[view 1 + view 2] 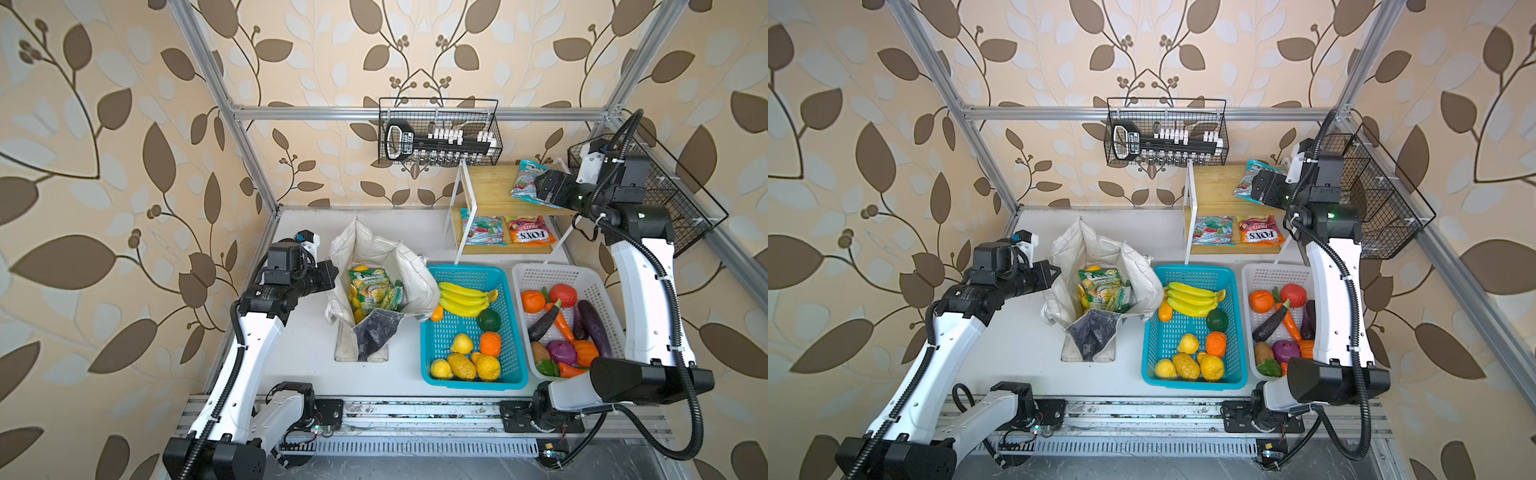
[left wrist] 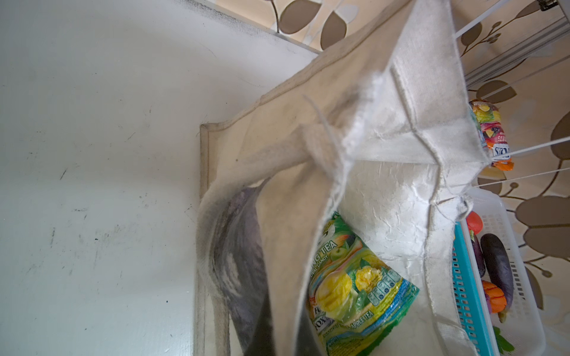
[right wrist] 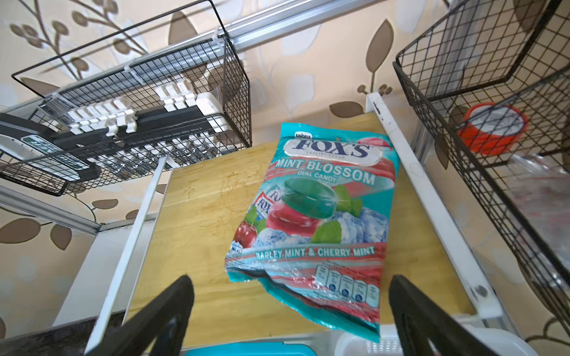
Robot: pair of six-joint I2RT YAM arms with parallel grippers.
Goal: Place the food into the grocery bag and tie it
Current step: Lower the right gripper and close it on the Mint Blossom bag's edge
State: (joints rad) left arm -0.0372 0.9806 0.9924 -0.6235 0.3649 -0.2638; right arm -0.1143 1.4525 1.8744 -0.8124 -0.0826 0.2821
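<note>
The off-white grocery bag (image 1: 415,266) stood open on the white table (image 1: 299,353), left of centre, with a green-and-yellow snack packet (image 1: 370,286) lying inside it. The left gripper (image 1: 330,274) sat with its jaws together at the bag's left wall; whether cloth was pinched between them could not be told. Just right of the bag, the blue basket (image 1: 469,272) held the banana bunch (image 1: 461,299), a dark green fruit (image 1: 489,320), a round orange (image 1: 490,343) and several yellow lemons (image 1: 461,365). Beside it, the white basket (image 1: 540,274) carried a red tomato (image 1: 563,294), the carrot (image 1: 562,325), dark eggplants (image 1: 594,328) and a purple onion (image 1: 561,351). Behind the baskets, a two-tier wooden shelf (image 1: 486,187) bore a light blue mint packet (image 3: 311,215) on its upper board and, on the lower, a second blue packet (image 1: 482,230) beside an orange packet (image 1: 530,232). The right gripper (image 3: 291,279) hung over the upper board with its jaws wide apart, the mint packet's near end showing between its fingers, ungripped. A wire basket (image 1: 440,133) on the back rail held a black rack of white pieces.
</note>
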